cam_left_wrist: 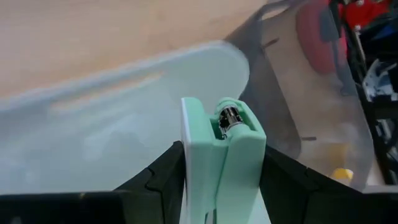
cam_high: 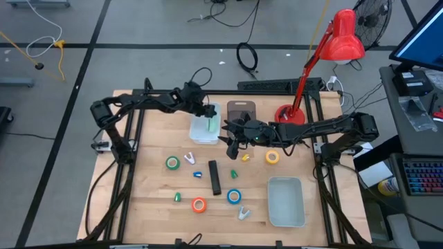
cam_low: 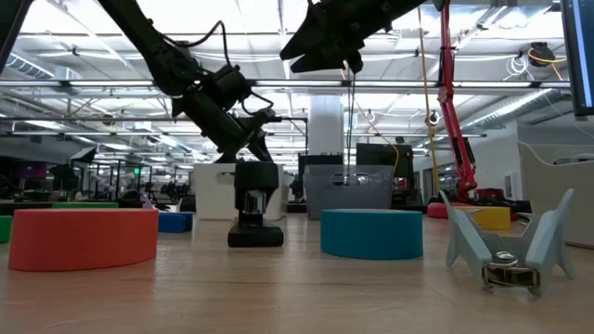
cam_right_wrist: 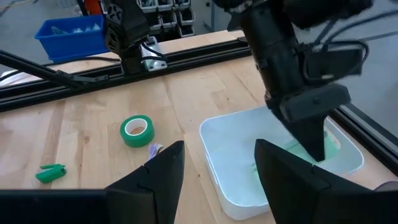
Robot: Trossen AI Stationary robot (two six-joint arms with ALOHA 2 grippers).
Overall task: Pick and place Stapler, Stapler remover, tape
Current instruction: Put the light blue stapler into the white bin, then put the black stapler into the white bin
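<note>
Left end effector [cam_left_wrist: 221, 186] angled down over the white bin [cam_high: 201, 133], clamping a green stapler [cam_left_wrist: 222, 158]; right end effector [cam_right_wrist: 217, 163] released.

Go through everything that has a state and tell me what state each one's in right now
left tool: shut on mint green stapler, over the white tray.
mint green stapler: held, in the air.
white tray: stapler poised above it.
right tool: open, empty.
black stapler: lying flat on table.
second tray: looks empty.
</note>
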